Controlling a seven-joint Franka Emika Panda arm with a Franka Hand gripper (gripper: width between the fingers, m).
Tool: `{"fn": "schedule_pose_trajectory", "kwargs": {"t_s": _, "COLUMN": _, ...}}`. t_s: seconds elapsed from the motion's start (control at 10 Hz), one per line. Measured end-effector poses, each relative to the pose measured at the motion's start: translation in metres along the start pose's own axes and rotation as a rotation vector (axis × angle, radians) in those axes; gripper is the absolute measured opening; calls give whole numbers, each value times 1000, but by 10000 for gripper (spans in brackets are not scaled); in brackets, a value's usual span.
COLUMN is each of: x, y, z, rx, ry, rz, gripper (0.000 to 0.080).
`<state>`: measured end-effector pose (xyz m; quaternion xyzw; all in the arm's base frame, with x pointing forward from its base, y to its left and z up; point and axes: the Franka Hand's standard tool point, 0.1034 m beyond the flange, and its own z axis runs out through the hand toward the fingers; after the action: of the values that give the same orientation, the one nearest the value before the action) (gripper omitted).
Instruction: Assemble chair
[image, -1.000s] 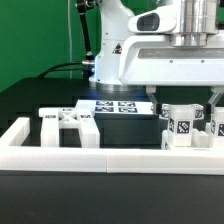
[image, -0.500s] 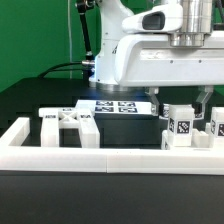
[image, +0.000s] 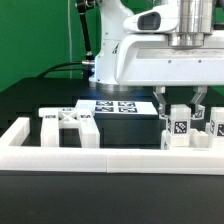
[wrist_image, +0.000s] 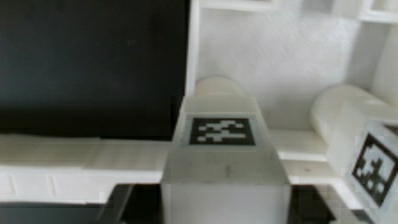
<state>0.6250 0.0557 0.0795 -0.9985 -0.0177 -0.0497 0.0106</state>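
Observation:
A blocky white chair leg (image: 178, 126) with a square tag stands upright at the exterior view's right, just behind the border rail. My gripper (image: 180, 110) has come down over it, one finger on each side. In the wrist view the same leg (wrist_image: 224, 135) fills the gap in my gripper (wrist_image: 226, 203), and both dark fingers (wrist_image: 139, 203) lie against its sides, so the gripper is shut on it. A second tagged chair part (wrist_image: 361, 150) stands right beside it, also seen as the white part (image: 216, 124) at the right edge. A barred chair part (image: 67, 122) lies at the left.
A long white border rail (image: 100, 160) runs across the front with raised ends. The marker board (image: 118, 106) lies flat in the middle of the black table (image: 120, 128). The arm's white base (image: 125, 60) stands behind it.
The gripper has stayed at the same height over the leg and its fingers have come together from wide open to the leg's sides. The leg has turned and shifted slightly; the other parts have not moved.

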Motion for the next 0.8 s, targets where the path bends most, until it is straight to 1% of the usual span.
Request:
{"fn": "schedule_pose_trajectory", "kwargs": {"t_s": 0.1, "x": 0, "y": 0, "z": 0, "rx": 0, "ry": 0, "rz": 30, "gripper": 290}}
{"fn": "schedule_pose_trajectory", "kwargs": {"t_s": 0.2, "x": 0, "y": -2, "z": 0, "rx": 6, "ry": 13, "rz": 196, "gripper": 290}}
{"fn": "schedule_pose_trajectory", "kwargs": {"t_s": 0.5, "x": -1, "y": -5, "z": 2, "rx": -2, "ry": 38, "rz": 567, "gripper": 290}}
{"fn": "schedule_pose_trajectory", "kwargs": {"t_s": 0.7, "x": -1, "y": -6, "z": 2, "rx": -1, "ry": 41, "rz": 827, "gripper": 290}}
{"fn": "schedule_pose_trajectory", "kwargs": {"t_s": 0.8, "x": -2, "y": -6, "z": 2, "rx": 3, "ry": 43, "rz": 954, "gripper": 290}}
